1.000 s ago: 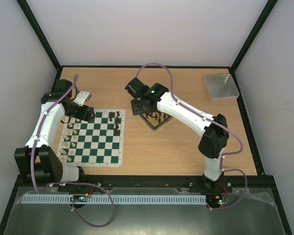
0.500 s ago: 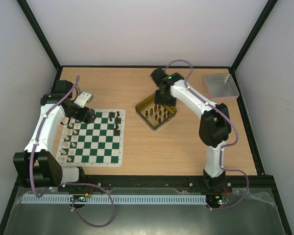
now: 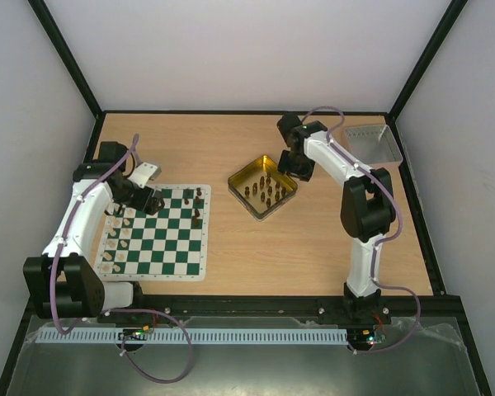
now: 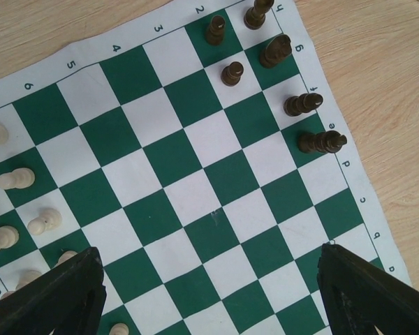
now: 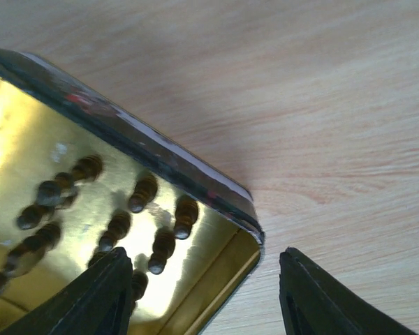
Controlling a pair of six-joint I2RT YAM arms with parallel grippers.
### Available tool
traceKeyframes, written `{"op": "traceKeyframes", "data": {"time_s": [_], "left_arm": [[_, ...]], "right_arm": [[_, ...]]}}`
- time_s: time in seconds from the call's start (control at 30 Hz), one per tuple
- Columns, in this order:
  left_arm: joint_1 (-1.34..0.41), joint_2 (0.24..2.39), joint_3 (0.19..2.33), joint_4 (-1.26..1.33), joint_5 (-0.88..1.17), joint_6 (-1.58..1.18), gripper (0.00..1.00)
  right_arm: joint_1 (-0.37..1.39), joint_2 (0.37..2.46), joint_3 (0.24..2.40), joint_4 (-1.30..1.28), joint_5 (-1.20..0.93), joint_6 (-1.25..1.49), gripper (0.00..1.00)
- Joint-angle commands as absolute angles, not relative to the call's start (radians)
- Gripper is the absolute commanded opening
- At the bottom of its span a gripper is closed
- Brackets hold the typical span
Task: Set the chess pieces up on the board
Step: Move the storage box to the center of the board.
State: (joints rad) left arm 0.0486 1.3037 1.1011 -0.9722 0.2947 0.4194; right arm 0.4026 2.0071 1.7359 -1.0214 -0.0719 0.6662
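Note:
The green and white board (image 3: 161, 239) lies at the left. Cream chess pieces (image 3: 115, 231) stand along its left side, and a few dark ones (image 3: 196, 202) at its far right corner. My left gripper (image 3: 148, 200) hovers open over the board's far edge. In the left wrist view its fingers (image 4: 209, 250) straddle bare squares (image 4: 195, 139), with dark pieces (image 4: 232, 72) ahead and cream pieces (image 4: 17, 179) to the left. Several dark pieces (image 5: 185, 215) stand in the gold tin (image 5: 160, 157). My right gripper (image 5: 204, 255) is open over the tin's right corner (image 3: 290, 183), holding nothing.
The gold tin (image 3: 235, 180) sits on the wooden table right of the board. A grey tray (image 3: 371, 144) stands at the back right corner. Black frame posts and white walls enclose the table on three sides.
My right arm has swung from above the tin to its right corner, uncovering the tin. The left gripper has barely moved over the board's far edge.

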Motion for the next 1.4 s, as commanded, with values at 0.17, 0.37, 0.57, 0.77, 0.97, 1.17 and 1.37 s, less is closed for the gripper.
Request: {"op": "traceKeyframes", "data": {"time_s": [0.17, 0.37, 0.57, 0.77, 0.97, 1.17, 1.37], "left_arm": [[0.041, 1.276, 1.08, -0.961, 0.292, 0.414, 0.84], [0.029, 1.284, 1.08, -0.955, 0.293, 0.4, 0.84], [0.014, 1.29, 1.08, -0.948, 0.29, 0.388, 0.84], [0.006, 1.294, 1.077, -0.939, 0.287, 0.381, 0.84], [0.0, 1.305, 1.064, -0.921, 0.287, 0.373, 0.84], [-0.013, 1.329, 1.059, -0.9, 0.288, 0.367, 0.85], [-0.037, 1.363, 1.068, -0.879, 0.286, 0.359, 0.85]], "right_arm": [[0.359, 2.005, 1.609, -0.968, -0.108, 0.671, 0.48], [0.336, 1.998, 1.535, -0.923, -0.131, 0.667, 0.47], [0.298, 2.003, 1.493, -0.891, -0.153, 0.67, 0.47], [0.266, 1.974, 1.441, -0.869, -0.139, 0.695, 0.47], [0.213, 1.889, 1.317, -0.835, -0.127, 0.739, 0.46], [0.14, 1.78, 1.218, -0.826, -0.1, 0.781, 0.43], [0.052, 1.673, 1.131, -0.817, -0.098, 0.818, 0.4]]}}
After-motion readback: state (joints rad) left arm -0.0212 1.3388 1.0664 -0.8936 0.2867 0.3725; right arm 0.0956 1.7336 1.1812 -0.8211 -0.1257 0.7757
